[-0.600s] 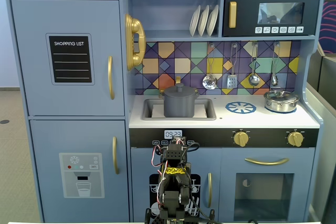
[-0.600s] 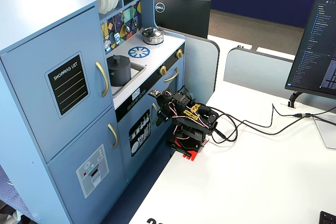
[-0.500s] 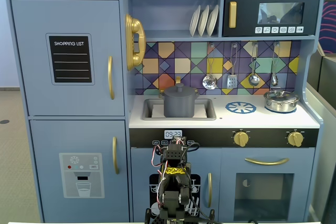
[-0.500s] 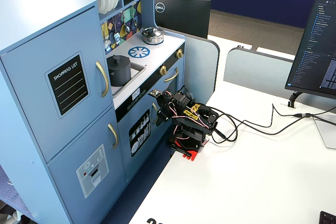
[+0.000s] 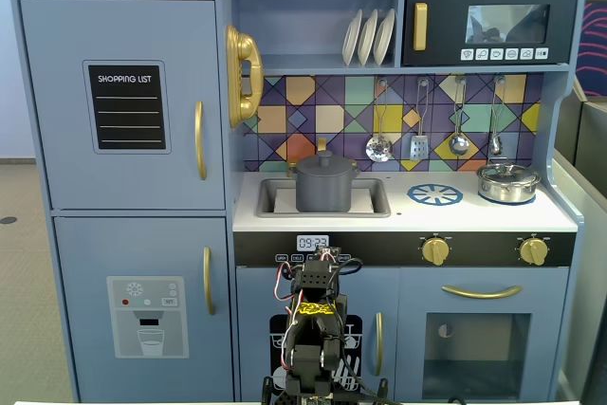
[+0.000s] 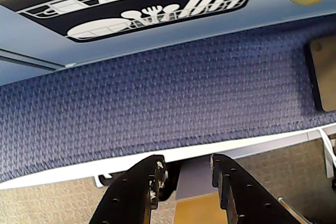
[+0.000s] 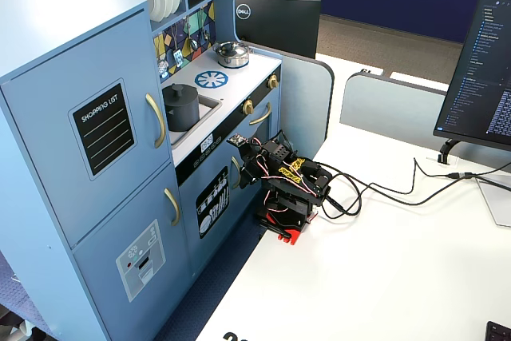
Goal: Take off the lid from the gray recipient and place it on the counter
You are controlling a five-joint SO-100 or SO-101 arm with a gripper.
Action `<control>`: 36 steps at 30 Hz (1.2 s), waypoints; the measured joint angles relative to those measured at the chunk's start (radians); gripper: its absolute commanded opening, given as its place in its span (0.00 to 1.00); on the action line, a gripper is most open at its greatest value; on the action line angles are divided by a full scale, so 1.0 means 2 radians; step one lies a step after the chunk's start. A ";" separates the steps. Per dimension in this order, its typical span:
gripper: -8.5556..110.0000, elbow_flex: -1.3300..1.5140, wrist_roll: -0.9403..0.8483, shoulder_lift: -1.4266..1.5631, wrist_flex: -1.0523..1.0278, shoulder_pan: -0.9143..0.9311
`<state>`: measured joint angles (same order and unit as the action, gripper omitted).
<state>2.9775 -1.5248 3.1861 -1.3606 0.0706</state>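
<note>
The gray recipient (image 5: 324, 193) stands in the sink cut-out of the toy kitchen, also seen from the side (image 7: 182, 109). The lid (image 5: 324, 163) sits flat on top of it, knob up (image 7: 180, 89). The pale counter (image 5: 408, 218) runs to the right of the sink. My arm (image 5: 313, 324) is folded low on the white table in front of the cabinet doors, well below the counter (image 7: 285, 183). In the wrist view my gripper (image 6: 187, 165) is open with nothing between its black fingers (image 6: 148, 179), and it faces the carpet below the table edge.
A shiny steel pot (image 5: 507, 182) sits at the counter's right end beside the blue burner print (image 5: 435, 194). Gold knobs (image 5: 435, 250) and door handles (image 5: 481, 291) stick out of the cabinet front. Cables (image 7: 375, 189) trail over the table towards a monitor (image 7: 483, 69).
Hardly anything differs: the arm has shifted only slightly in its folded pose, and the pot with its lid has stayed put.
</note>
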 measured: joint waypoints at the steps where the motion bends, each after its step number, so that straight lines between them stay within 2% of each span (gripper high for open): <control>1: 0.07 -0.015 0.000 -0.003 0.002 0.000; 7: 0.07 -0.149 -0.002 -0.058 0.049 0.001; 18: 0.07 -0.352 -0.018 -0.176 0.341 0.005; 25: 0.09 -0.408 -0.029 -0.242 0.428 0.005; 36: 0.25 -0.422 -0.017 -0.317 0.505 0.005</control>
<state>2.1338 -1.5585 2.5525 -0.3497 0.0798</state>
